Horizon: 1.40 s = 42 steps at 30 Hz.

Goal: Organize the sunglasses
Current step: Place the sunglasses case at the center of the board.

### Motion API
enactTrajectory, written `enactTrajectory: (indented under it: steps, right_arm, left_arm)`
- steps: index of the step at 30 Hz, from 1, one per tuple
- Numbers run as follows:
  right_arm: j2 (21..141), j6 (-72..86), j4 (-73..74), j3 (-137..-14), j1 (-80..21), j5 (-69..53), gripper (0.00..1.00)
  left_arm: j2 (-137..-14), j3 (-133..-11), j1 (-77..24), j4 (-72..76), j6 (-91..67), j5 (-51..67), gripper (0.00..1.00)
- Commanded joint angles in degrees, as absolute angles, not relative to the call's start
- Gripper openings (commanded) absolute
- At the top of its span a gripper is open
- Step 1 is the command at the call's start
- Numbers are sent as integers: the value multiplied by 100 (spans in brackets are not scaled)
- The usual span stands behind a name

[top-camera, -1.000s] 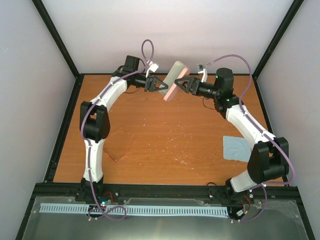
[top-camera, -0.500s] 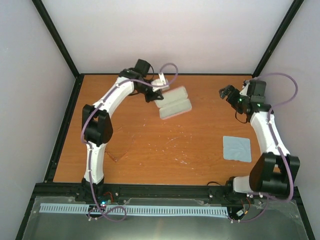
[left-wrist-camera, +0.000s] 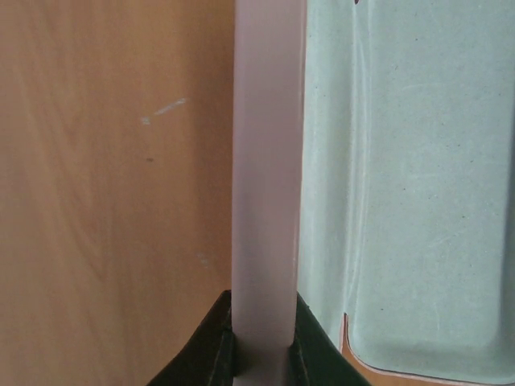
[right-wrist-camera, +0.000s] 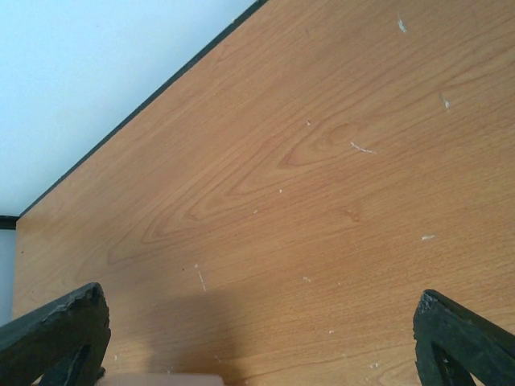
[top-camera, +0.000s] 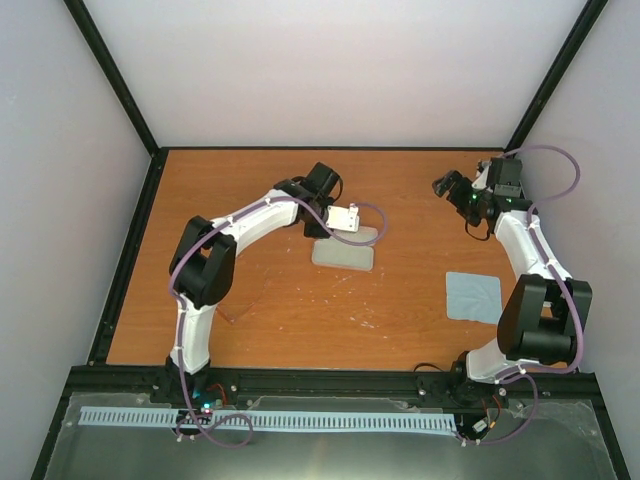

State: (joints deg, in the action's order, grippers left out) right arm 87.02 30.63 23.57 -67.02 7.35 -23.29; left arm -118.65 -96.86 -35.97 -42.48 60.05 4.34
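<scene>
The pale pink case [top-camera: 343, 254] lies open on the table's middle, its pale green lining up. My left gripper [top-camera: 326, 230] is shut on one pink edge of the case [left-wrist-camera: 265, 161], and the lining [left-wrist-camera: 418, 201] fills the right of the left wrist view. The sunglasses [top-camera: 245, 302] lie faintly visible on the wood at the left, beside my left arm's lower link and apart from the case. My right gripper [top-camera: 446, 187] is open and empty above the back right of the table. Its fingers [right-wrist-camera: 56, 330] are spread wide over bare wood.
A light blue cloth [top-camera: 473, 297] lies flat at the right, near my right arm. Black frame posts and grey walls enclose the table [top-camera: 400, 300] on three sides.
My left gripper brought the case from the air at the back down onto the table's middle, now open. My right gripper let go of it and drew back to the back right.
</scene>
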Motion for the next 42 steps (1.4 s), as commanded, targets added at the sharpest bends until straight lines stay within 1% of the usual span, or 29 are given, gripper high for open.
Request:
enactTrajectory:
  steps: [1, 3, 9, 23, 26, 32, 36, 38, 40, 42]
  right_arm:
    - [8470, 2968, 2200, -6479, 715, -2433, 100]
    - [8440, 2967, 2189, -6401, 716, -2452, 100]
    - [8389, 2988, 2173, -6262, 716, -2415, 100]
    - [8450, 2962, 2191, -6246, 716, -2544, 100]
    - [8485, 2971, 2184, -6244, 720, -2577, 100]
    - [8499, 2929, 2244, -6275, 721, -2572, 100]
    - [8499, 2918, 2274, -6269, 720, -2557, 100]
    - [8499, 2924, 2274, -6252, 719, -2556, 100]
    - [8492, 2927, 2259, -6226, 721, -2566, 100]
    - [8490, 2927, 2259, -6215, 717, -2574, 100]
  left_arm:
    - [-11487, -9599, -3604, -3091, 6238, -12, 1]
    - [-11529, -9604, -3604, -2886, 6275, -89, 1]
    - [-11650, -9444, -3595, -2467, 6305, 224, 1]
    - [-11865, -9137, -3492, -2238, 6388, 688, 2]
    - [-11894, -9055, -3464, -2141, 6456, 679, 8]
    - [-11969, -9009, -3406, -1958, 6545, 625, 14]
    - [-11969, -9034, -3401, -1936, 6524, 598, 21]
    - [-11969, -9035, -3401, -1934, 6493, 568, 27]
    - [-11951, -9035, -3399, -1960, 6449, 554, 29]
    - [-11939, -9006, -3398, -1966, 6427, 516, 34]
